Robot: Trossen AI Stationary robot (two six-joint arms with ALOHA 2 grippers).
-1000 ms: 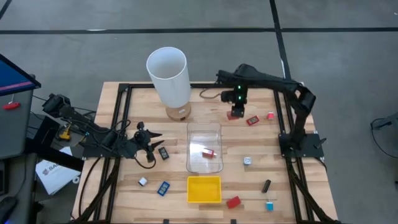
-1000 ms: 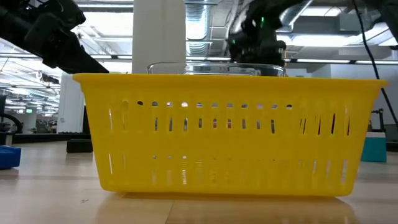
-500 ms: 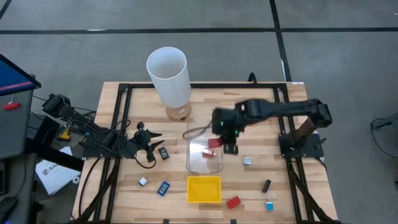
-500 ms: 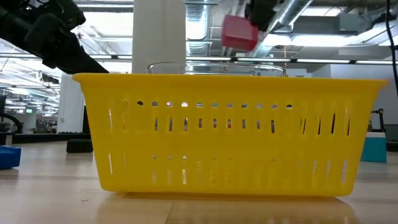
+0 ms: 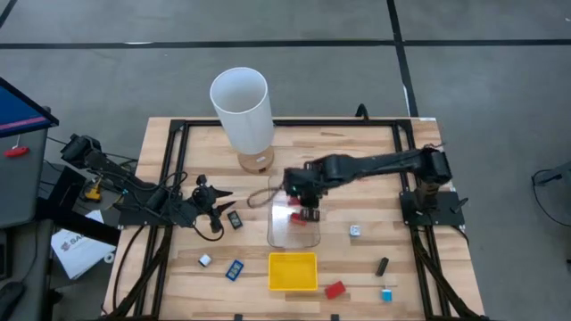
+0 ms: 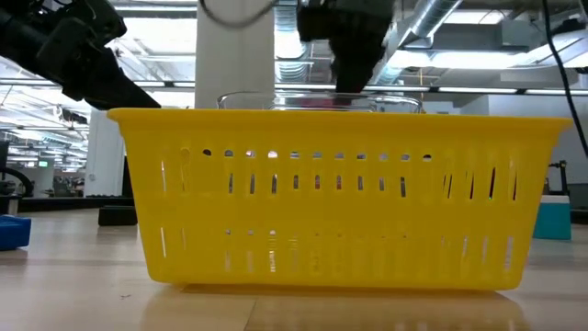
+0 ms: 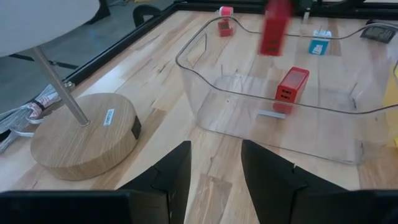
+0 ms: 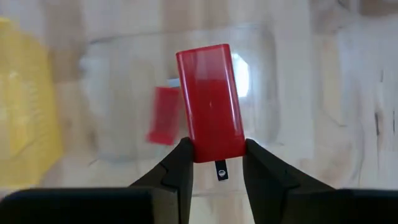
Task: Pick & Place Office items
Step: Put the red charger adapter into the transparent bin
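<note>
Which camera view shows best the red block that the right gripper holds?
The right wrist view: the red block fills the centre, pinched by the right gripper above the clear bin. The left wrist view shows it blurred, the high view only a red speck, the low view nothing of it.

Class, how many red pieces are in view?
4 red pieces: one in the right pincer, one in the clear bin, one beside the yellow tray, one beyond the bin; others may hide.

No legible text on the table

A small white label sits on the round wooden base at the 3 o'clock side of its post; its print is too small to read, and nothing else carries readable writing.
</note>
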